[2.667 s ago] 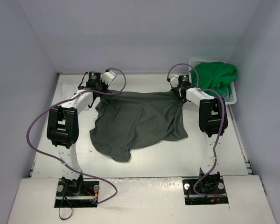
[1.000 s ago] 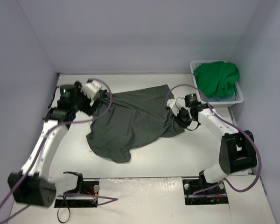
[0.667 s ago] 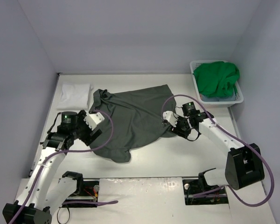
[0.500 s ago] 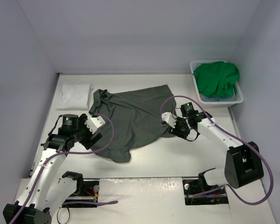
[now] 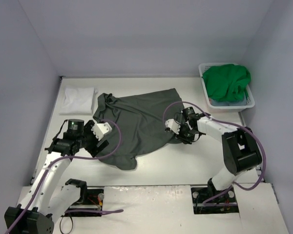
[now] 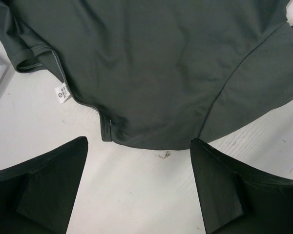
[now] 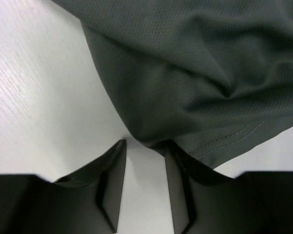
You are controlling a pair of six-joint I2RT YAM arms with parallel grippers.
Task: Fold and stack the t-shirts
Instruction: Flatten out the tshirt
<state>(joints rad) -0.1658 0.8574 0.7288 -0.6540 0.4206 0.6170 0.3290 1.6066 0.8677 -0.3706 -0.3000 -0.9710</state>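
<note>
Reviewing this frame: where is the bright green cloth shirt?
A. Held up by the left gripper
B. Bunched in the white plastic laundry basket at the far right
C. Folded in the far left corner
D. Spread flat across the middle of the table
B: the bright green cloth shirt sits bunched in the white plastic laundry basket; the spread one is the dark grey shirt, and the folded white shirt lies far left.

White arm links (image 5: 48,171), black joints (image 5: 240,155) (purple cables (image 5: 118,132) alongside)
</note>
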